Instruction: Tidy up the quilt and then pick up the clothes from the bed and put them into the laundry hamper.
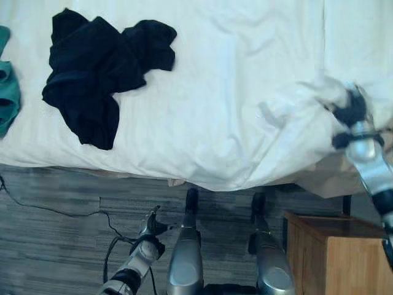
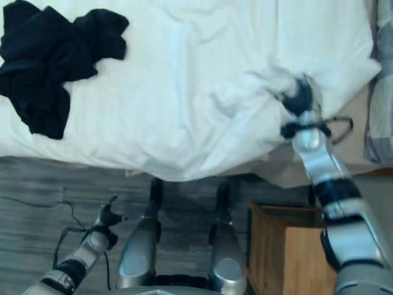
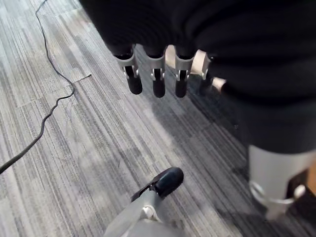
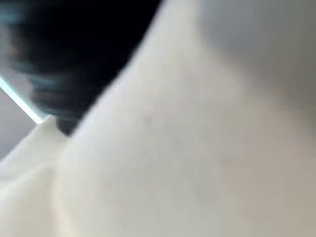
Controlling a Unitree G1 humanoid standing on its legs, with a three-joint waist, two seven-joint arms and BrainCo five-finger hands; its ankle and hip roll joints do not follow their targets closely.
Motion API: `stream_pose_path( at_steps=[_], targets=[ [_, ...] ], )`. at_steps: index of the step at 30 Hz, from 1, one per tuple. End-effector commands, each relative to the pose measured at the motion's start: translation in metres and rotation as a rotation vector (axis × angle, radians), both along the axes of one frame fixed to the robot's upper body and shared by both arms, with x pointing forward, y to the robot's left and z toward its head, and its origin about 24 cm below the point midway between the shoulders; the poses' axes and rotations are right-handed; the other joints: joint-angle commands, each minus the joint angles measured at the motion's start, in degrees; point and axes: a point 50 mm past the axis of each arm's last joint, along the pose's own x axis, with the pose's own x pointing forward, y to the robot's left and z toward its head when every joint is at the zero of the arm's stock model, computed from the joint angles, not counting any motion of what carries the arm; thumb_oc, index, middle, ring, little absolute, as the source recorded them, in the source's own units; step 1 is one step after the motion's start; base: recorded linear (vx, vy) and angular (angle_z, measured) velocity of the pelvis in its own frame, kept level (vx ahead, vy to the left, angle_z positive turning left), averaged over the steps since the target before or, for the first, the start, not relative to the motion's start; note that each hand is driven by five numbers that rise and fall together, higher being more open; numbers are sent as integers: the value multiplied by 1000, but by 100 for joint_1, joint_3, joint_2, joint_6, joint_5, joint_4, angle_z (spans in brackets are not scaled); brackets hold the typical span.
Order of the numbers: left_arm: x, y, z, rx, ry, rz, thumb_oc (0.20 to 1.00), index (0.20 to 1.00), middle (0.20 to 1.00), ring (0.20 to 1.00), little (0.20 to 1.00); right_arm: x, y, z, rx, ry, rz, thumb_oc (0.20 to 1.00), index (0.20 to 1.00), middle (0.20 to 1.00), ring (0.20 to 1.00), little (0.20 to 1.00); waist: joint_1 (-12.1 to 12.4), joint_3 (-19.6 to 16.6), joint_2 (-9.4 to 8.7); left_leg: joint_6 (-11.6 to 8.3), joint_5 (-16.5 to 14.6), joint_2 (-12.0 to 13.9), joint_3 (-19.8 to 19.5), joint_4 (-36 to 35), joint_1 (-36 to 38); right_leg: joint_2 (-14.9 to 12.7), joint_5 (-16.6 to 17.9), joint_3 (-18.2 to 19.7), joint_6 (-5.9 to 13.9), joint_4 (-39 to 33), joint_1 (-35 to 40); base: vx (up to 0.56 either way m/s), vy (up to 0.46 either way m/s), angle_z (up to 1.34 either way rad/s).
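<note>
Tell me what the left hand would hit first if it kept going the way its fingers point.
Most likely the floor: the left hand hangs with straight fingers aimed down at bare grey carpet, nothing between, though depth is hard to judge.

One white quilt (image 1: pixel 233 104), rumpled, spread over the bed and hanging past its near edge.

Two garments lying on the quilt: one black crumpled cloth garment (image 1: pixel 101 77) and one teal cloth garment (image 1: pixel 7 92), the latter cut off by the view's edge, so its full shape cannot be told.

One brown wooden box-shaped cabinet (image 1: pixel 338 255) on the floor beside the bed.

One grey-patterned fabric piece (image 2: pixel 382 92) at the far side of the bed; what it is cannot be told.

One grey striped carpet floor (image 3: pixel 98 148).

Two robot hands: one left hand (image 3: pixel 158 74), one right hand (image 2: pixel 299 95).
</note>
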Motion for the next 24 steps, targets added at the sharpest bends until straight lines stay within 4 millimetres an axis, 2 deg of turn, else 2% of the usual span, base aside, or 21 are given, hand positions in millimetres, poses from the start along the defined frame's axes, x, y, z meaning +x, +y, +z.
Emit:
stream_pose_path(
  at_steps=[1, 3, 4, 5, 6, 7, 8, 9, 11, 12, 13, 14, 15, 16, 17, 18, 20, 21, 22, 23, 24],
  targets=[
    [-34, 13, -21, 72, 139, 55, 1000, 1000, 1000, 1000, 1000, -18, -30, -29, -6, 61, -177, 1000, 1000, 1000, 1000, 1000, -197, -551, -168, 66, -657, 1, 102, 181, -23, -24, -1328, 225, 67, 947, -547, 47, 3, -14],
    [-40, 17, -24, 81, 166, 74, 1000, 1000, 1000, 1000, 1000, -37, -48, -62, 123, 99, -289, 1000, 1000, 1000, 1000, 1000, -288, -671, -225, 74, -748, 25, 149, 157, 162, -12, -1354, 232, 68, 908, -392, 78, 8, -10],
    [-47, 21, -27, 84, 202, 92, 1000, 1000, 1000, 1000, 1000, -55, -61, -92, 254, 156, -377, 1000, 1000, 1000, 1000, 1000, -384, -830, -300, 93, -794, 33, 185, 134, 278, -6, -1322, 267, 68, 846, -304, 74, 10, -6],
    [-48, 22, -27, 85, 203, 91, 1000, 1000, 1000, 1000, 1000, -56, -61, -92, 255, 157, -378, 1000, 1000, 1000, 1000, 1000, -371, -829, -305, 94, -796, 33, 191, 129, 293, -6, -1321, 271, 69, 839, -291, 82, 31, -15],
    [-57, 26, -31, 85, 243, 115, 1000, 1000, 1000, 1000, 1000, -78, -79, -115, 357, 200, -493, 1000, 1000, 1000, 1000, 1000, -456, -983, -367, 109, -868, 45, 243, 103, 444, -9, -1312, 316, 79, 755, -156, 54, 23, -20],
    [-58, 26, -31, 86, 244, 113, 1000, 1000, 1000, 1000, 1000, -78, -79, -116, 358, 201, -494, 1000, 1000, 1000, 1000, 1000, -443, -983, -368, 110, -871, 45, 248, 98, 457, -9, -1310, 320, 80, 746, -144, 85, 35, -21],
    [-62, 28, -33, 85, 263, 124, 1000, 1000, 1000, 1000, 1000, -88, -85, -124, 395, 217, -539, 1000, 1000, 1000, 1000, 1000, -474, -1063, -386, 112, -903, 49, 275, 89, 522, -13, -1306, 332, 84, 710, -83, 80, 39, -18],
    [-70, 31, -35, 82, 292, 146, 1000, 1000, 1000, 1000, 1000, -105, -102, -133, 463, 221, -649, 1000, 1000, 1000, 1000, 1000, -528, -1204, -411, 104, -930, 64, 307, 61, 615, -30, -1293, 353, 99, 634, 4, 80, 39, -22],
    [-70, 31, -35, 82, 293, 145, 1000, 1000, 1000, 1000, 1000, -106, -102, -133, 463, 221, -650, 1000, 1000, 1000, 1000, 1000, -521, -1203, -408, 105, -930, 65, 310, 56, 625, -30, -1290, 354, 100, 624, 15, 40, 26, -19],
    [-74, 31, -37, 77, 303, 157, 1000, 1000, 1000, 1000, 1000, -113, -114, -127, 484, 178, -707, 1000, 1000, 1000, 1000, 1000, -552, -1295, -423, 104, -941, 65, 324, 20, 703, -44, -1272, 368, 114, 568, 83, 47, 57, -15],
    [-77, 30, -39, 72, 311, 170, 1000, 1000, 1000, 1000, 1000, -114, -120, -113, 475, 104, -725, 1000, 1000, 1000, 1000, 1000, -570, -1349, -422, 102, -943, 52, 333, 4, 738, -52, -1268, 377, 121, 538, 123, 48, 57, -16],
    [-77, 30, -39, 71, 311, 169, 1000, 1000, 1000, 1000, 1000, -114, -120, -113, 475, 104, -726, 1000, 1000, 1000, 1000, 1000, -567, -1348, -420, 103, -944, 52, 334, 3, 741, -52, -1267, 377, 122, 536, 126, 28, 51, -18],
    [-79, 26, -40, 67, 316, 168, 1000, 1000, 1000, 1000, 1000, -107, -118, -92, 453, 7, -695, 1000, 1000, 1000, 1000, 1000, -565, -1371, -409, 108, -944, 47, 324, -1, 747, -58, -1270, 390, 124, 529, 140, 12, 20, -11],
    [-79, 26, -40, 67, 316, 168, 1000, 1000, 1000, 1000, 1000, -107, -118, -92, 452, 7, -696, 1000, 1000, 1000, 1000, 1000, -565, -1369, -408, 109, -944, 47, 324, -1, 747, -57, -1270, 390, 124, 529, 140, 14, 24, -8],
    [-80, 25, -41, 65, 320, 166, 1000, 1000, 1000, 1000, 1000, -100, -113, -80, 437, -47, -660, 426, 426, 426, 426, 426, -553, -1365, -399, 112, -943, 40, 324, -4, 747, -58, -1272, 396, 121, 522, 141, -2, 4, -7],
    [-81, 23, -42, 66, 325, 160, 1000, 1000, 1000, 1000, 1000, -92, -107, -68, 419, -92, -620, 200, 200, 200, 200, 200, -539, -1343, -392, 116, -939, 31, 315, 0, 735, -61, -1273, 407, 113, 528, 135, -4, 3, -8],
    [-79, 20, -42, 59, 319, 145, 1000, 1000, 1000, 1000, 1000, -71, -88, -43, 335, -138, -504, 200, 200, 200, 200, 200, -483, -1275, -376, 121, -920, 19, 299, 20, 705, -57, -1270, 446, 103, 561, 91, -47, -18, -7],
    [-76, 19, -41, 63, 305, 121, 1000, 1000, 1000, 1000, 1000, -44, -56, -13, 219, -175, -348, 200, 200, 200, 200, 200, -385, -1085, -355, 125, -912, -11, 278, 152, 577, -54, -1269, 492, 88, 647, -18, -78, -33, -9],
    [-75, 19, -41, 62, 304, 123, 1000, 1000, 1000, 1000, 1000, -43, -56, -12, 218, -176, -345, 200, 200, 200, 200, 200, -400, -1082, -357, 126, -921, -13, 280, 173, 560, -55, -1273, 497, 88, 662, -34, -94, -41, -19],
    [-74, 18, -40, 62, 298, 117, 1000, 1000, 1000, 1000, 1000, -34, -44, -6, 194, -176, -298, 200, 200, 200, 200, 200, -372, -997, -343, 125, -924, -29, 280, 266, 479, -63, -1273, 510, 80, 715, -94, -119, -45, -16],
    [-69, 20, -38, 74, 278, 102, 1000, 1000, 1000, 1000, 1000, -15, -23, 8, 153, -179, -219, 200, 200, 200, 200, 200, -283, -713, -258, 115, -938, -86, 291, 517, 200, -97, -1268, 564, 62, 901, -334, -119, -44, -7]
  ],
)
